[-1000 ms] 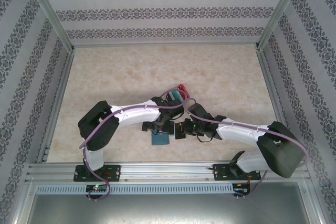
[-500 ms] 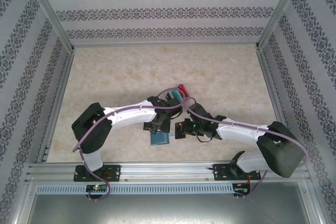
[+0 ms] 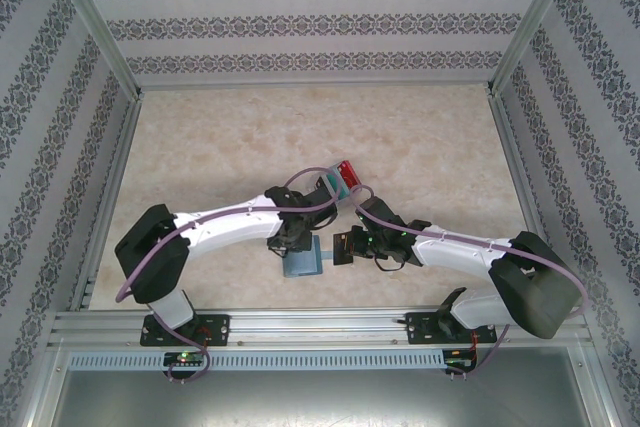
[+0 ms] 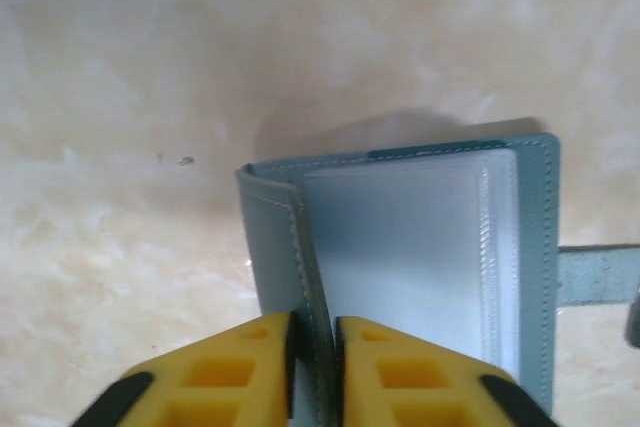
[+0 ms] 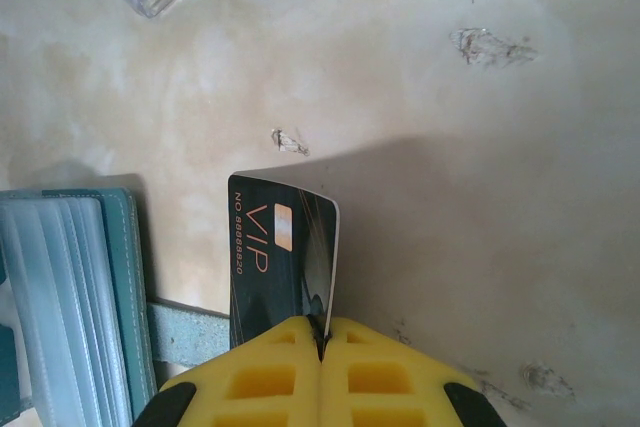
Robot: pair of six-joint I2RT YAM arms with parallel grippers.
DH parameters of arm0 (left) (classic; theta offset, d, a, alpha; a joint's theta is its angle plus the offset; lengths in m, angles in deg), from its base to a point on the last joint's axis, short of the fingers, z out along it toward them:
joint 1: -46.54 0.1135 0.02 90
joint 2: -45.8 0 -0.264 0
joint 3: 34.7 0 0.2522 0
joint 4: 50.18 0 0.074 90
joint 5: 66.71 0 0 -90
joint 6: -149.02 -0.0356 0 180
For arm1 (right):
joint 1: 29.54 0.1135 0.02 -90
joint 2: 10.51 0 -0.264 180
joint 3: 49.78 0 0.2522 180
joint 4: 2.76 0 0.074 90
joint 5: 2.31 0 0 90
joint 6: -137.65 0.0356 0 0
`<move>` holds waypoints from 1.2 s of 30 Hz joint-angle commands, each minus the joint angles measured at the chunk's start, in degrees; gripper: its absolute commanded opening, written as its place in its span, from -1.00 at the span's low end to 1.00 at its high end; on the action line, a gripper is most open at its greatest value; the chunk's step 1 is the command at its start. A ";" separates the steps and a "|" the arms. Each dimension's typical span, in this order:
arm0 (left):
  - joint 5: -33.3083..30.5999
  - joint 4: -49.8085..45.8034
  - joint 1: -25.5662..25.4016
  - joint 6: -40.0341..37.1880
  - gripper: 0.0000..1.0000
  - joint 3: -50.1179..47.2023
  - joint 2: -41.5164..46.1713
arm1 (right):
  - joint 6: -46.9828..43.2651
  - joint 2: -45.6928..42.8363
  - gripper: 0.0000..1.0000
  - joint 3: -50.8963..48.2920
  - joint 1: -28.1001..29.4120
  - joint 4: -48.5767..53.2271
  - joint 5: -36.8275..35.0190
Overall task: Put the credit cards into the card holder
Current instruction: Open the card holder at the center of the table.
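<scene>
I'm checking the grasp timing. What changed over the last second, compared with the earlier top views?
The left gripper closed on the raised cover of the card holder, and its arm's elbow swung out to the left. The right gripper kept pinching the dark VIP card, unmoved; the card holder stayed put.

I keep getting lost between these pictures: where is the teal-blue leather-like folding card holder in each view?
Top external: teal-blue folding card holder, just below centre.
Left wrist: centre-right, its cover pinched by the left gripper.
Right wrist: lower left edge, beside the dark plastic VIP card.
Shared landmark: its snap tab, in both wrist views.
</scene>
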 commanded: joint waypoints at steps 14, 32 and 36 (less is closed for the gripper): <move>11.58 24.23 4.10 -1.25 -1.00 -18.65 19.24 | -1.47 -1.37 -1.00 0.74 -2.92 10.28 -6.45; 16.51 38.66 4.10 -2.94 -1.00 -15.00 9.49 | -8.99 -20.61 -1.00 -1.22 -13.83 17.67 -3.53; 17.78 39.57 4.10 -2.73 -1.00 -14.92 8.08 | -9.75 -24.41 -1.00 -1.39 -13.80 14.30 -0.47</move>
